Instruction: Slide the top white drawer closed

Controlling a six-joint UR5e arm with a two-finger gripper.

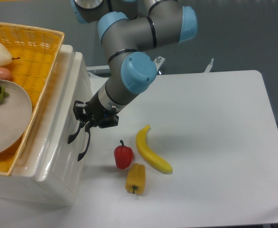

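The end effector (82, 120) is pressed up against the front of the top white drawer (65, 118), right at its black curved handle (74, 135); its dark fingers sit so close to the handle that I cannot tell whether they are clenched on it or merely pushing with the tips. The drawer front lies nearly flush with the white cabinet body (44, 166), with no open tray visible behind it, so the closing looks essentially done, perhaps with a last small gap left to press out. A second black handle (85, 145) just below belongs to the lower drawer front, which appears shut as well. What remains, as I judge it, is a final nudge if any gap persists, then backing the arm off. On top of the cabinet rests an orange woven basket (39, 52) holding a grey plate (13, 118). On the worktop (215, 142), near the arm, lie a red pepper (123, 155), a yellow pepper (135, 178) and a banana (151, 152), all clear of the drawer front
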